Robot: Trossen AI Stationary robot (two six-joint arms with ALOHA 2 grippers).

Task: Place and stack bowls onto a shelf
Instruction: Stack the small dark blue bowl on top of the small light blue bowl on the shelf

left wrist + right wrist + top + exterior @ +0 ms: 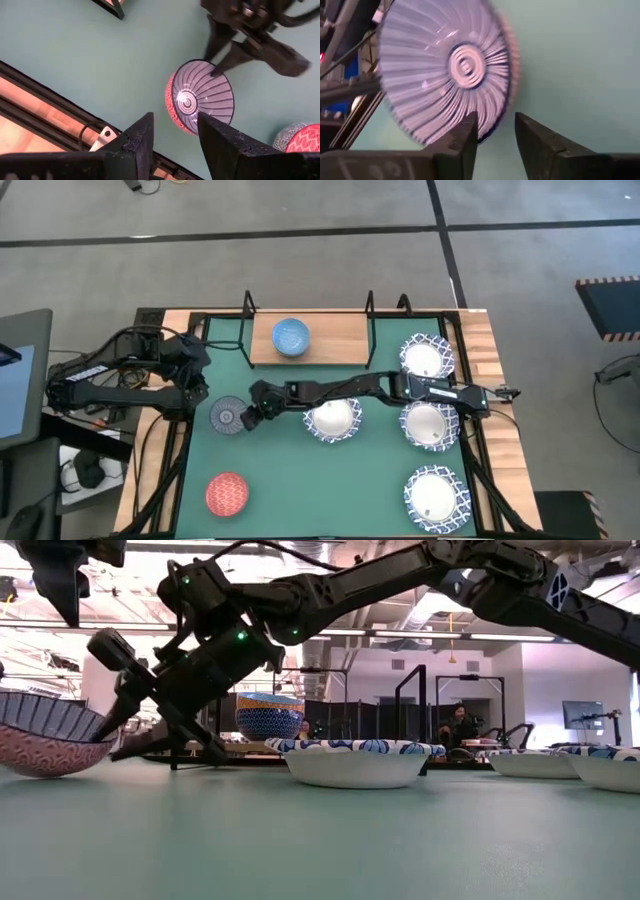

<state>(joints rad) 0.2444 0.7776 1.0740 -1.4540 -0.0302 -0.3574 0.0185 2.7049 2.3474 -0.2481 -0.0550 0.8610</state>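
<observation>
A grey ribbed bowl (226, 416) with a pink outside sits tilted at the left of the green mat, seen also as the grey bowl (202, 97) and the grey bowl (40, 735). My right gripper (252, 414) reaches across the mat from the right and is closing on its rim. My left gripper (175, 135) hovers open above the mat's left edge and holds nothing. A blue bowl (290, 337) stands on the wooden shelf (335, 340) at the far side. A red bowl (227, 493) rests near the left front. My right gripper is closing on the grey bowl's rim (492, 127) on the side facing the table's right. One finger (465, 140) is inside the bowl and the other finger (535, 140) outside. The fingers come slanting down from the right. The bowl is tipped, its opening turned toward the gripper, its pink underside (45, 762) low at the mat.
Several white bowls with blue-patterned rims stand on the mat: one (333, 420) under the right arm, others (427, 357), (428, 425), (436, 495) along the right side. Black wire frames (247, 305) end the shelf. The shelf's right part (345, 338) is bare wood.
</observation>
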